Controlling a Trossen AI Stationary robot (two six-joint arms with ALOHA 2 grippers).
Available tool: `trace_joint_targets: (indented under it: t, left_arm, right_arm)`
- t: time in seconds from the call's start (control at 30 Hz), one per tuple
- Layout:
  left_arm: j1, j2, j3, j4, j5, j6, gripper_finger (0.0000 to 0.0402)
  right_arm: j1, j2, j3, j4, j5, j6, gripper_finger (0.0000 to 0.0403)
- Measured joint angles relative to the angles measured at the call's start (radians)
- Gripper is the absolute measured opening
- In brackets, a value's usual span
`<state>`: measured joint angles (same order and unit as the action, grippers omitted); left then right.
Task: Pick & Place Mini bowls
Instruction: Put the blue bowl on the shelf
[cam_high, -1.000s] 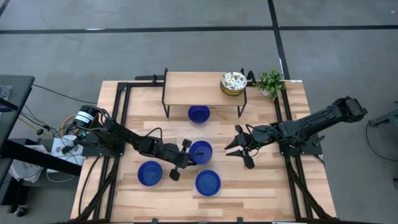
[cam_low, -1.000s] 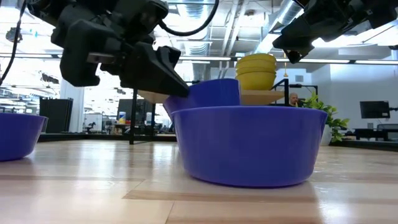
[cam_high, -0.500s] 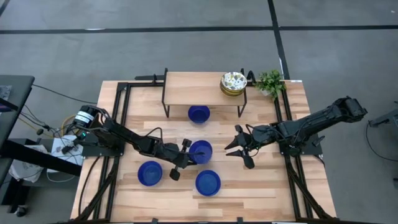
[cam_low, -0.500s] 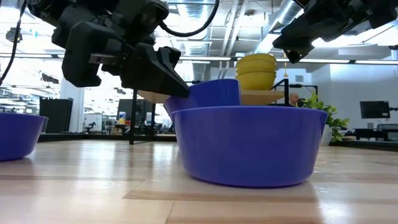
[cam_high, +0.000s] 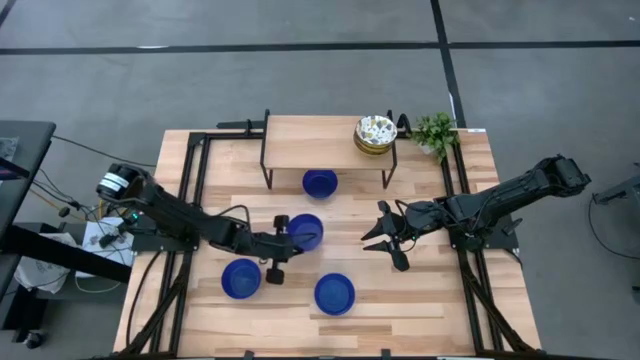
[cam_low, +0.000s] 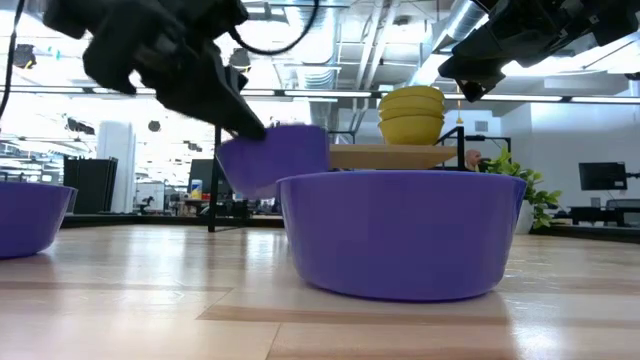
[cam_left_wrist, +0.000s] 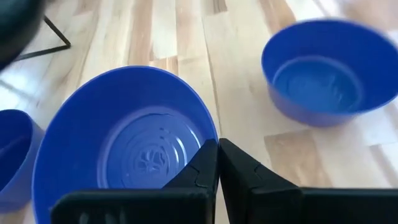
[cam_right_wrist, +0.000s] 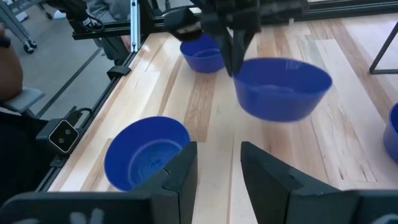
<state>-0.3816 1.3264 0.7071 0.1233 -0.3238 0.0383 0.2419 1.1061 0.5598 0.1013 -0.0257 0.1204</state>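
Note:
My left gripper is shut on a glossy cobalt-blue mini bowl, which hangs in the air left of the table's middle. In the low view this bowl is off the wood and tilted. Three more blue bowls rest on their bases: one near the front left, one at the front middle, one under the shelf. A stack of cream patterned bowls stands on the shelf. My right gripper is open and hovers right of the held bowl, touching nothing. My left gripper pinches the blue bowl's rim on the side nearest the table's front, one finger inside the bowl and one outside. The fingers slant down from the table's left. The bowl is lifted clear of the table and tilted.
A wooden shelf on black legs stands at the far side. A small green plant sits at its right end. Black frame rails run along both table sides. Bare wood lies between the bowls and the right arm.
My left gripper, still shut on the blue bowl's rim, has risen and drawn back toward the table's left and far side. The bowl has gone from hanging clear of the table top to hanging a little higher, still tilted. The right arm has kept still.

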Motion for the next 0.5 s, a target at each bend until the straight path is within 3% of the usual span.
trace_joint_targets:
  t: [0.33, 0.5]
  left_arm:
    - [-0.043, -0.023, 0.0, -0.012, -0.108, -0.021, 0.001]
    - [0.005, -0.023, 0.015, 0.004, -0.268, -0.018, 0.001]
  right_arm:
    - [0.0, 0.0, 0.0, 0.0, 0.0, 0.0, 0.0113]
    - [0.0, 0.0, 0.0, 0.0, 0.0, 0.0, 0.0113]
